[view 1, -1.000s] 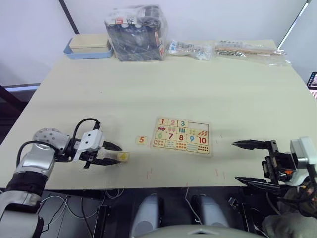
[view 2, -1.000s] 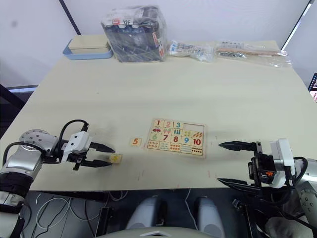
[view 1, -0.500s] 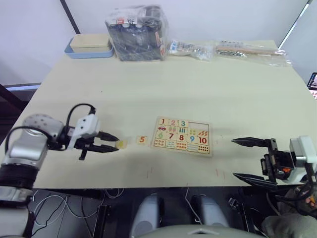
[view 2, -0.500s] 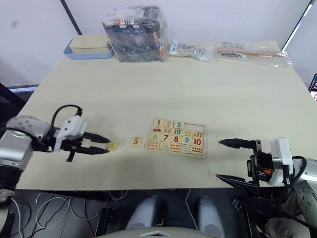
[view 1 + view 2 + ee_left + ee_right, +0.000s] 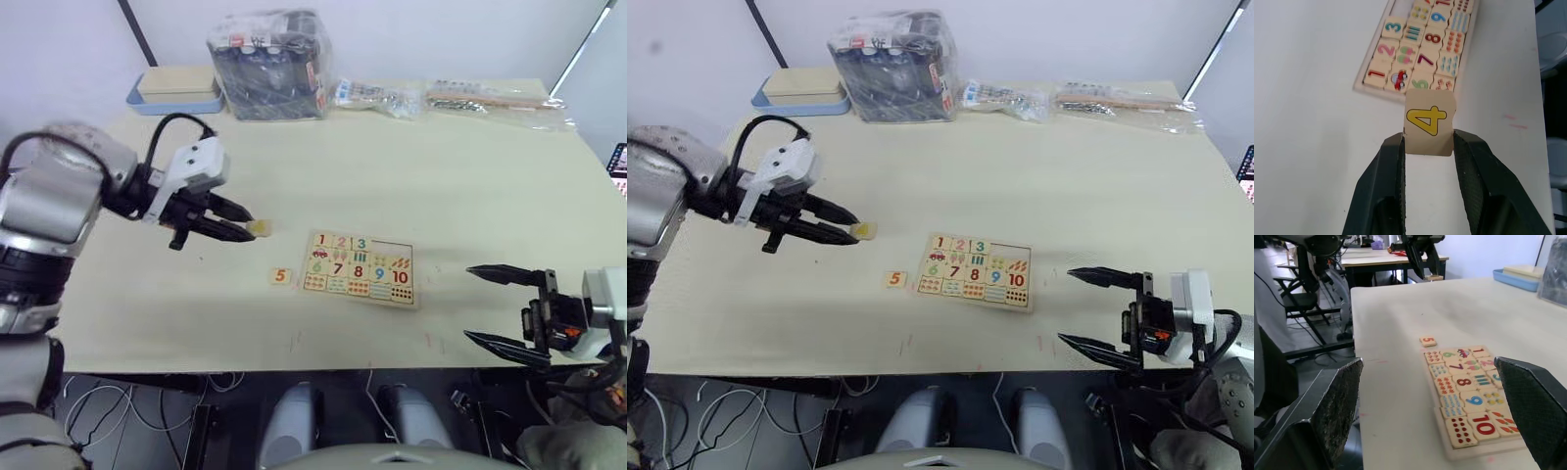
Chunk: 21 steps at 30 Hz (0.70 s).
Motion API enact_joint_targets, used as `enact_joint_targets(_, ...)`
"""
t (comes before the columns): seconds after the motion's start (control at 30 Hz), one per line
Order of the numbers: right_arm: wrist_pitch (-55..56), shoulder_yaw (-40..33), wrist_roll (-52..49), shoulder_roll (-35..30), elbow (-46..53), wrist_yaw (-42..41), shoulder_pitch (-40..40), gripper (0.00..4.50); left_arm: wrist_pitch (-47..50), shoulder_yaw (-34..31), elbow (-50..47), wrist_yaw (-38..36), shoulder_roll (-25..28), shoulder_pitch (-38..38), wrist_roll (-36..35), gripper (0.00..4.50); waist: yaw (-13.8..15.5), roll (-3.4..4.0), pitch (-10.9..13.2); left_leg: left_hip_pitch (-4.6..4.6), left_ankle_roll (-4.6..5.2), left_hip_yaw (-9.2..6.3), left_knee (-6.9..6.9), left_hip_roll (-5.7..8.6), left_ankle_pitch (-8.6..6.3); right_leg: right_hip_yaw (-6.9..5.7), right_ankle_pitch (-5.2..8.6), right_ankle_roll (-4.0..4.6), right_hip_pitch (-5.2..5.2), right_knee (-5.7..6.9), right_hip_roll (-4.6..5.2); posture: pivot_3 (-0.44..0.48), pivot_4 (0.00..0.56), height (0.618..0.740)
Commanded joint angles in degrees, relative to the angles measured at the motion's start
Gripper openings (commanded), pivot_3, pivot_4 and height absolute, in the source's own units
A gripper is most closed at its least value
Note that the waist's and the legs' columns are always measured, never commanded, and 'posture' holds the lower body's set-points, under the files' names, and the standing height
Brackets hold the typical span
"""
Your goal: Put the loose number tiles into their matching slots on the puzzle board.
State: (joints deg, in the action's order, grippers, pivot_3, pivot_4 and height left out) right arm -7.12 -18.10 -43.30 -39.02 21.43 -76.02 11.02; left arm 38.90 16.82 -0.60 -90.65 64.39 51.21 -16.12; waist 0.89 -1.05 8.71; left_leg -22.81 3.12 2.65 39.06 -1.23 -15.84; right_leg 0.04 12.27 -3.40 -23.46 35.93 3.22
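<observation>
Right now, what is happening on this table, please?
The robot is filling a number puzzle. Its left hand holds a tile printed with a yellow 4 above the table, to the left of the puzzle board. The board's top row shows 1, 2 and 3, with the two slots after them open. A 5 tile lies loose beside the board's left edge. The right hand is open near the table's front edge.

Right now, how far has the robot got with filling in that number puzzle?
Partly done. On the puzzle board, tiles 1, 2 and 3 already sit in the top row, and the two slots beside them are empty. The left gripper holds the yellow 4 tile above the table, jaws shut on it. The 5 tile lies loose beside the board. The right gripper is open and idle.
</observation>
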Motion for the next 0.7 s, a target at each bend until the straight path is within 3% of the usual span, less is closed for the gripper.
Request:
enact_joint_targets(0.03, 1.5, -2.4, -0.6, 0.3, 1.8, 0.6, 1.3, 4.50, 5.6, 8.0, -0.7, -1.8, -1.9, 8.2, 2.7, 0.93, 0.1, -0.01, 0.0, 0.02, 0.00, -0.05, 0.02, -0.01, 0.00, 0.13, 0.00, 0.00, 0.01, 0.01, -0.08, 0.000, 0.150, 0.740)
enact_joint_targets(0.27, 2.3, -3.8, -0.7, 0.5, 3.0, 2.0, 3.8, 4.50, 2.8, 18.6, 7.3, -1.7, -12.0, 18.3, 11.4, 0.93, 0.0, -0.02, 0.0, -0.02, 0.01, -0.10, 0.10, 0.04, 0.00, 0.85, 0.04, -0.01, 0.01, 0.02, -0.51, 0.000, 0.150, 0.740)
enact_joint_targets(0.47, 3.0, -5.0, -0.5, 0.6, 3.2, 2.7, 4.8, 4.50, 4.7, 27.2, 14.4, -1.8, -21.1, 26.6, 14.3, 0.93, 0.0, -0.08, 0.1, -0.05, 0.01, -0.09, 0.11, 0.04, 0.00, 0.92, 0.04, 0.01, -0.01, 0.02, -0.52, 0.000, 0.150, 0.740)
enact_joint_targets(0.7, 4.1, -5.6, -0.1, 0.9, 3.1, 3.3, 5.8, 4.50, 8.2, 32.1, 22.5, -1.1, -31.4, 31.2, 20.2, 0.93, -0.1, -0.07, 0.1, -0.04, 0.02, -0.08, 0.11, 0.06, -0.01, 1.05, 0.02, 0.03, -0.02, 0.04, -0.54, 0.000, 0.150, 0.740)
